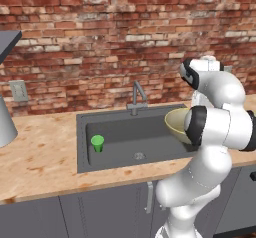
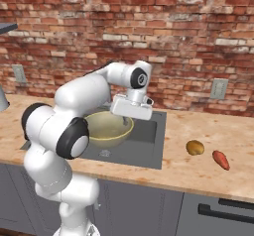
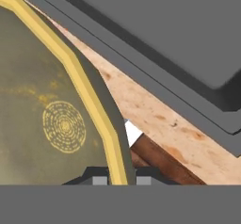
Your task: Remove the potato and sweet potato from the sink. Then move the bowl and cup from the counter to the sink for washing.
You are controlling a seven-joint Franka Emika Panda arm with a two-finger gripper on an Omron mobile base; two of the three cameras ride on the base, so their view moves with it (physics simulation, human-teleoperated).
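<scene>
Bowl [image 2: 105,128], olive-yellow w/ pale rim, held up over right part of sink [image 1: 120,127], tilted; in left base view approx half hidden behind robot's forearm, only left rim and inside showing. Claw [image 3: 118,180] clamped on bowl rim: hand view has rim running down between the two dark tips, one tip inside, one outside, both cut off at bottom edge. Speckled inside w/ pale ring pattern at centre fills left of hand view; bowl's far edge cut off by frame. In right base view dark claw tip shows just below white hand block, bowl partly covered by arm. Cup [image 1: 97,143], bright green, upright inside sink at left end, near basin wall, well apart from bowl; round drain visible to its right. Tap at back edge of sink, behind basin, grey. Potato [image 2: 195,147], golden-brown lump, on worktop [image 2: 208,131] right of sink; sweet potato [image 2: 221,159], orange-red, just beside it further right, not touching. Both well clear of basin. Brick wall behind, sockets on it at both sides. Grey object at far left on worktop cut off by frame, can't tell what. Cabinet fronts below, handle at lower right partly cut off.
</scene>
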